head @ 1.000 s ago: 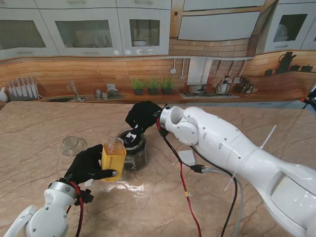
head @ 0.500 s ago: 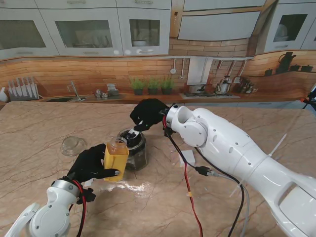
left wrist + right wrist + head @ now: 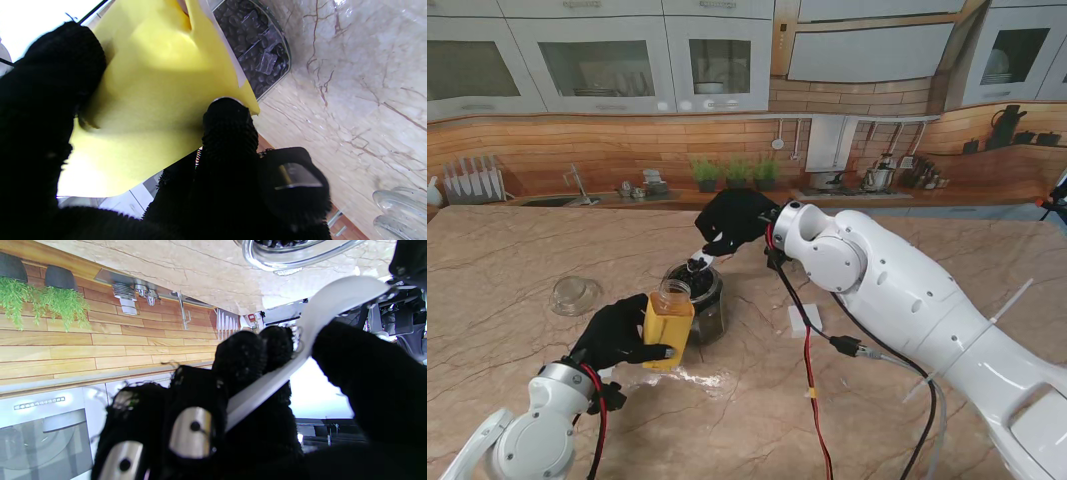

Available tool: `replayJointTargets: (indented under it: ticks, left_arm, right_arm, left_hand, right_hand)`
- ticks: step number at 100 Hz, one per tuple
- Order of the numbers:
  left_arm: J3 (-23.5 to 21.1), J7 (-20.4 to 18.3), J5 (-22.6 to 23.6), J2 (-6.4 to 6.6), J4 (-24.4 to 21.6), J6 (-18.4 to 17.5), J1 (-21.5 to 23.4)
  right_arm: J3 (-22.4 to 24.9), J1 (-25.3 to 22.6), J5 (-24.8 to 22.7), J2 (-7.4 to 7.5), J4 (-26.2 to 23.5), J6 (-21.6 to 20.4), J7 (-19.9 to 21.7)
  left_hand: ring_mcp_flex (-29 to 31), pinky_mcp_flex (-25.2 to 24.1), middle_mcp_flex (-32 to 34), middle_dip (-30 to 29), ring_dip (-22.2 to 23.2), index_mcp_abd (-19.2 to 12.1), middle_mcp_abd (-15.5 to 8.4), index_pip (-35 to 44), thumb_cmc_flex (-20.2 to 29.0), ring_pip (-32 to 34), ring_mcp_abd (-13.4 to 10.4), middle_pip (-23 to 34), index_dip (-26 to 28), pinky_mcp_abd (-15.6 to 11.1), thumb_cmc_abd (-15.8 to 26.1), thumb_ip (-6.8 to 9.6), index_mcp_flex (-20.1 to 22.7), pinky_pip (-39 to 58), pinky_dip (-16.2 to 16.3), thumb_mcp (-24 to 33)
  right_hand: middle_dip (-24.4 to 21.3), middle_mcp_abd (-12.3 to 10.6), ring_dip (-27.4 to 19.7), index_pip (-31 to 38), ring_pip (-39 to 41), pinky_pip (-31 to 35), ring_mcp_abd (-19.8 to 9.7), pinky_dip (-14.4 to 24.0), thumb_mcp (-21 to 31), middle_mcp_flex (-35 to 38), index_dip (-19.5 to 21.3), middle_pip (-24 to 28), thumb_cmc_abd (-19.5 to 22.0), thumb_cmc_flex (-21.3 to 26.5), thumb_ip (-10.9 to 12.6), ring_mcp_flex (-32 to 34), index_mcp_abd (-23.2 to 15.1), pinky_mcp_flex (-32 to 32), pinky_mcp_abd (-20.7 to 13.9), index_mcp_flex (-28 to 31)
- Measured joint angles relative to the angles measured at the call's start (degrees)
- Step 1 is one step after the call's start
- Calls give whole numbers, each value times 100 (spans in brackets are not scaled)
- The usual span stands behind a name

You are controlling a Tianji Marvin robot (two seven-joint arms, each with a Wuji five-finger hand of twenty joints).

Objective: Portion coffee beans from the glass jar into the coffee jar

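Coffee beans fill the dark glass jar [image 3: 697, 300] sitting on the bench [image 3: 937, 260] around the middle, and your right robot hand [image 3: 732, 220] is above it, fingers pinched shut on a white scoop [image 3: 699, 262] whose bowl hangs just over the jar mouth. The scoop has beans in it — they show in the stand view, but the right wrist view only shows its underside.

Your left robot hand [image 3: 617, 335] is wrapped tight around the yellow coffee jar [image 3: 668, 328], lifted and tilted toward the glass jar, mouth open, almost touching its side. Can't see inside it, so no idea how full it is.

What could bite you: that yellow mouth looks narrow next to the scoop, so a fast tip probably sends beans onto the bench. The two jars are so close that a nudge could knock the glass one. A clear lid [image 3: 575, 294] sits off to the left, well apart.
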Motion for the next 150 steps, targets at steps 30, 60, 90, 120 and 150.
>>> replayJointTargets:
  ticks: [30,60,90,120,150]
  left_arm:
    - [121,-43,3,16,22,168,-72]
    - [255,-18,266,21,36,256,-218]
    - [390,105,488,27,117,202,-362]
    - [416,103,517,27,157,141,-407]
    - [422,-21,527,51,168,73,-450]
  right_arm:
    - [316,-227,-18,125,-486,-119,182]
    - [392,-348,-81,192,-713,-454,264]
    - [524,-441,-262,245,-798,-687,265]
    - [460,-370,-654,285,-724,-1181,34]
    - [90,56,-1191,245,-293,-1862,-555]
  left_hand:
    - [0,0,1,0,0,0,0,0,0,0,0,0,0,0,0,0,0,0,0,0]
    - [0,0,1,0,0,0,0,0,-1,0,1,0,0,0,0,0,0,0,0,0]
    - [0,0,60,0,0,0,0,0,-45,32,1,0,14,1,-62,1,82,1,0,0]
    - [0,0,68,0,0,0,0,0,-67,48,1,0,15,1,-63,47,87,1,0,0]
    - [0,0,104,6,0,0,0,-1,-83,110,1,8,3,1,-63,111,87,1,0,0]
  right_hand:
    - [0,0,1,-1,0,0,0,2,0,0,0,0,0,0,0,0,3,0,0,0]
    - [0,0,1,-2,0,0,0,4,0,0,0,0,0,0,0,0,4,0,0,1]
    - [0,0,2,-3,0,0,0,5,0,0,0,0,0,1,0,0,4,0,0,1]
    - [0,0,4,-4,0,0,0,6,0,1,0,0,0,1,0,0,4,1,-1,1]
    - [0,0,4,-4,0,0,0,6,0,1,0,0,0,1,0,0,4,1,-1,1]
